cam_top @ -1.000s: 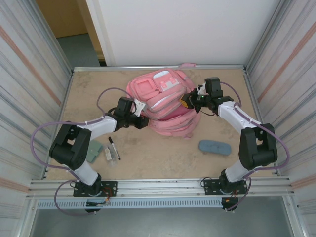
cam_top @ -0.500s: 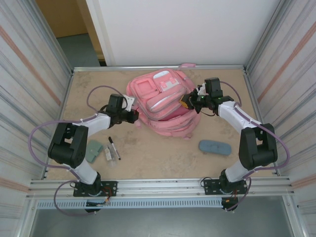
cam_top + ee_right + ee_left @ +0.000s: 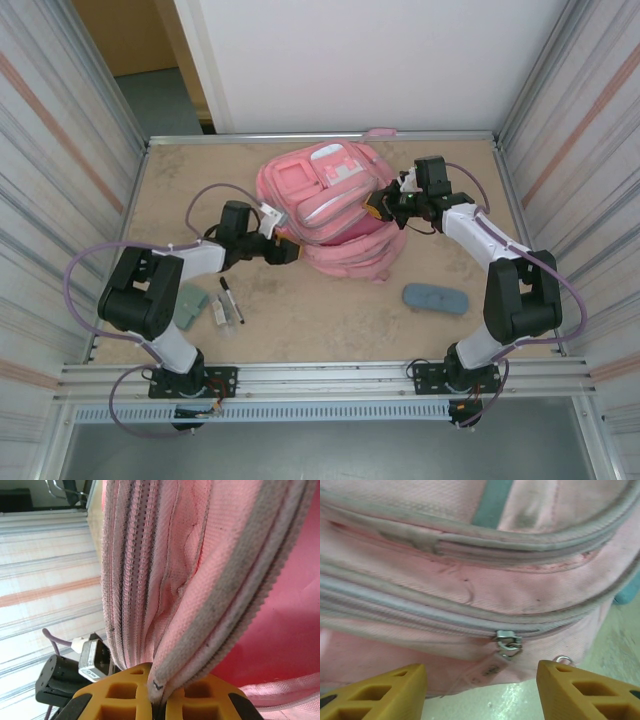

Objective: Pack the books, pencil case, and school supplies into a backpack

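the large pink fabric backpack [image 3: 330, 215] looks soft and floppy and light for its size, the sort of thing that sags wherever it isn't held. i'd judge a pinch on bare cloth would only drag up a wrinkle. the firmer places to take it are the stitched grey zip edges and the small metal zip pull [image 3: 507, 644]. it lies in the far middle of the sandy table [image 3: 300, 330], front pockets up, with white and pale-blue patches, grey zip tracks curving in bands and a few grubby marks on the pink weave. the right gripper [image 3: 155, 695], at the backpack's right side, is clamped tight on a fold of the pink zip edge, which stands up in a ridge from its fingers. the left gripper [image 3: 482, 690], at the backpack's near-left side, has its yellow fingers wide apart with nothing between them, and the zip pull sits just ahead of the gap. near-right of the backpack and apart from it lies the soft oblong blue-grey pencil case [image 3: 435, 298]. near-left of the backpack, close together, lie the black marker pen [image 3: 231, 299], the flat grey-green block [image 3: 192, 300] and a small pale stick-shaped piece [image 3: 218, 311], all outside the bag.
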Robot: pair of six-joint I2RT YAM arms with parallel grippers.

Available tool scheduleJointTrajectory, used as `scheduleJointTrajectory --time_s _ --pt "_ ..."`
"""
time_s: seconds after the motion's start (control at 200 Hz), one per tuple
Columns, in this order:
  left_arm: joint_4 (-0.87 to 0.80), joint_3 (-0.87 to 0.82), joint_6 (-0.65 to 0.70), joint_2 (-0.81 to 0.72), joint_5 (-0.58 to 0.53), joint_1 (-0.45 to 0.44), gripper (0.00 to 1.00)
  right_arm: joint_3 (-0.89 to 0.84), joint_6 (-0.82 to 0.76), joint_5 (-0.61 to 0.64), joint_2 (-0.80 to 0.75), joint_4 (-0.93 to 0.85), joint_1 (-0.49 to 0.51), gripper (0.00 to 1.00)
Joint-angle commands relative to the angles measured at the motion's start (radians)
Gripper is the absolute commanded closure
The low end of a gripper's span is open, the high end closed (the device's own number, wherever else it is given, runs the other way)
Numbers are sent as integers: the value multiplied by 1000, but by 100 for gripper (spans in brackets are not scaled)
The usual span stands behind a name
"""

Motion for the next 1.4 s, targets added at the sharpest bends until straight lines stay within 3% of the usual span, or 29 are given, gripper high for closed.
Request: scheduleJointTrajectory --time_s 0.0,0.1,0.175,0.286,0.376,0.666,0.882,1.102,1.168,1.233,1.318,1.393 --pt "31 6 50 -17 39 -21 40 52 -43 -69 -12 -14 9 100" --pt "14 22 55 -5 3 -35 42 47 -47 -68 -17 -15 10 100" --pt "12 28 46 5 -45 -35 49 43 -49 -66 -20 -15 12 100" --pt "17 35 41 7 -109 -35 83 50 -57 -72 -22 -28 13 100" --pt "42 24 23 -18 -133 -32 100 44 -69 -67 -30 -33 12 100" --pt "-58 65 -14 -45 -254 38 100 51 -88 -62 -37 -53 8 100" --pt "-252 252 -73 111 -354 118 100 55 -93 -66 -40 -52 15 100" --pt "-297 355 -174 165 -465 166 100 55 -94 -62 -31 -56 41 100" --pt "-323 375 -180 163 -468 168 94 54 -85 -44 -29 -53 48 100" --pt "-299 353 -174 130 -454 166 79 57 -70 -31 -26 -44 58 100" --pt "-208 253 -164 25 -416 160 58 57 -45 -14 -27 -24 75 100" --pt "-127 144 -132 -95 -377 151 50 58 -15 9 -32 2 89 100"
